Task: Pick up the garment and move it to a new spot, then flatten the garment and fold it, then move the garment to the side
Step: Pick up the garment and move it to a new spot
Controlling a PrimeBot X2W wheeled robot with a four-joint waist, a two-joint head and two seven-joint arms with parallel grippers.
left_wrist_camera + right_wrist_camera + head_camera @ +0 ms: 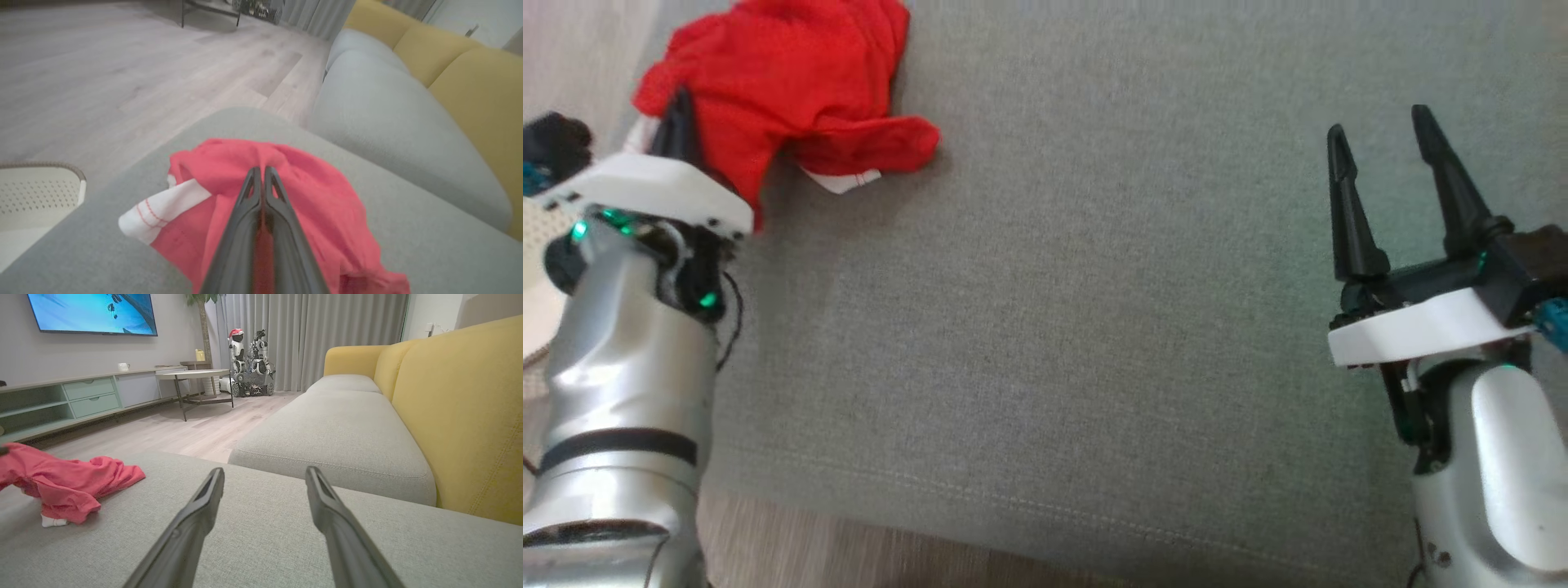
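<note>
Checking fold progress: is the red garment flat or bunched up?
Bunched up. The garment lies in a crumpled, lumpy heap on the grey cushion, not spread out; the left gripper is shut on its folds.

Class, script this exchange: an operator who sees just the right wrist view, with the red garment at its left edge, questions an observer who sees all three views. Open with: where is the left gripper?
Observer: The left gripper is on the crumpled red cloth garment, jaws shut on a raised fold.
Operator: What part of the cloth is nearest it?
Observer: A white band with red stitching sticks out beside the gripper, on the left of the left wrist view.
Operator: Anything past that end of the cushion?
Observer: A white perforated basket stands just off the edge of the grey fabric sofa cushion.
</note>
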